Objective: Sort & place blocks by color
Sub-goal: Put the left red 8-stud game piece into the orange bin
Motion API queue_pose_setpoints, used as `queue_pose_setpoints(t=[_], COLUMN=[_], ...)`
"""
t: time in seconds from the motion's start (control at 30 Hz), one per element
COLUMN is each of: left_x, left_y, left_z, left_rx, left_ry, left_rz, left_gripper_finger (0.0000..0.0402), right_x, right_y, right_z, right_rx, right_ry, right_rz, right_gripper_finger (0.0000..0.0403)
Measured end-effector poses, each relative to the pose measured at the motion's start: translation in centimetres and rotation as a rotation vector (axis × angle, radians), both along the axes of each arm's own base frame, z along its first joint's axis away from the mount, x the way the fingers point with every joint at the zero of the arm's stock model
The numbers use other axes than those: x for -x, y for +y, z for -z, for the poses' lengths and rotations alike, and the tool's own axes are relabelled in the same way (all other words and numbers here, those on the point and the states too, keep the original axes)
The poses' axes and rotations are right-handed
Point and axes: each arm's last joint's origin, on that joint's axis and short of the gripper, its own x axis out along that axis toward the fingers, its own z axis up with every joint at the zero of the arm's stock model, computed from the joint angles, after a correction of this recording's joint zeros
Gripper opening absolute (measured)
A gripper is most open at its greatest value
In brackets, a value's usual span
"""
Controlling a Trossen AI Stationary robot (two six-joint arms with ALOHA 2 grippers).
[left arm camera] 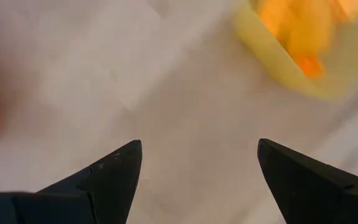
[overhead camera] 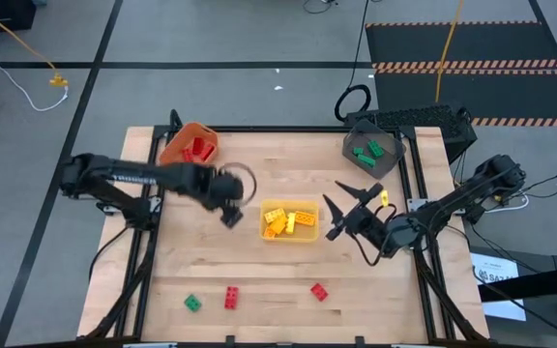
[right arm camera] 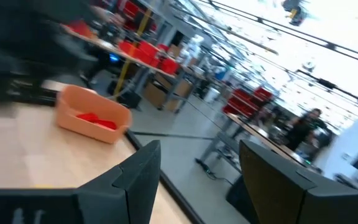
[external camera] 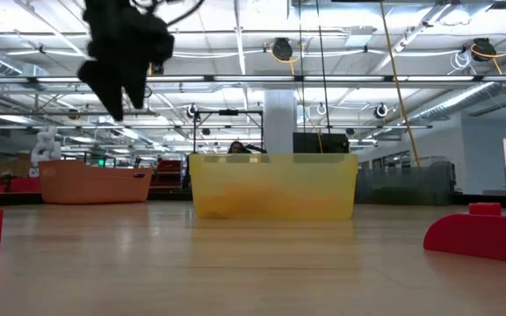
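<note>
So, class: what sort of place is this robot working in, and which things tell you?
Probably a robotics lab in an industrial hall: open ceiling with strip lights, red shelving behind, hazard-striped mats by the table.

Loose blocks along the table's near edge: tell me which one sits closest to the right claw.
The red block farthest toward the right arm's side. The other red block and the green block lie farther from the right claw.

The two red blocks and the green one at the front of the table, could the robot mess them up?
Maybe. The green block and red blocks lie near the table's front edge, so a clumsy grab could knock one off. The left gripper and right gripper are both open beside the yellow bin and might collide.
</note>
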Motion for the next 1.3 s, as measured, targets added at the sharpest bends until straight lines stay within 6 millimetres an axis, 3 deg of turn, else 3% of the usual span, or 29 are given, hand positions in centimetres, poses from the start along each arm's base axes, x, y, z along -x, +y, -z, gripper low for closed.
queue_pose_setpoints(t=[0.2, 0.4, 0.6, 0.77, 0.93, 1.3], left_x=[0.9, 2.3, 0.9, -1.2, -1.7, -1.9], left_y=[-7.4, -13.6, -18.4, -20.4, -21.1, -21.4], left_z=[0.2, 0.9, 3.3, 6.4, 9.3, 11.9], left_rx=[0.076, 0.174, 0.289, 0.332, 0.339, 0.300], left_ry=[-0.002, -0.014, -0.093, -0.108, 0.017, 0.091], left_rz=[-0.030, -0.144, -0.200, -0.205, -0.239, -0.313], left_gripper_finger=[0.0321, 0.0321, 0.0321, 0.0321, 0.0321, 0.0321], right_x=[1.1, 1.7, 1.6, 1.6, 1.6, 1.4], right_y=[-0.7, -1.3, -1.8, -1.8, -1.8, -1.9], right_z=[-1.2, -2.0, -2.0, -2.0, -2.0, -2.1], right_rx=[-0.001, -0.021, -0.049, -0.066, -0.068, -0.049], right_ry=[0.008, -0.016, -0.052, -0.073, -0.074, -0.077], right_rz=[0.116, 0.149, 0.169, 0.166, 0.166, 0.095], right_gripper_finger=[0.0210, 0.0210, 0.0210, 0.0210, 0.0210, 0.0210])
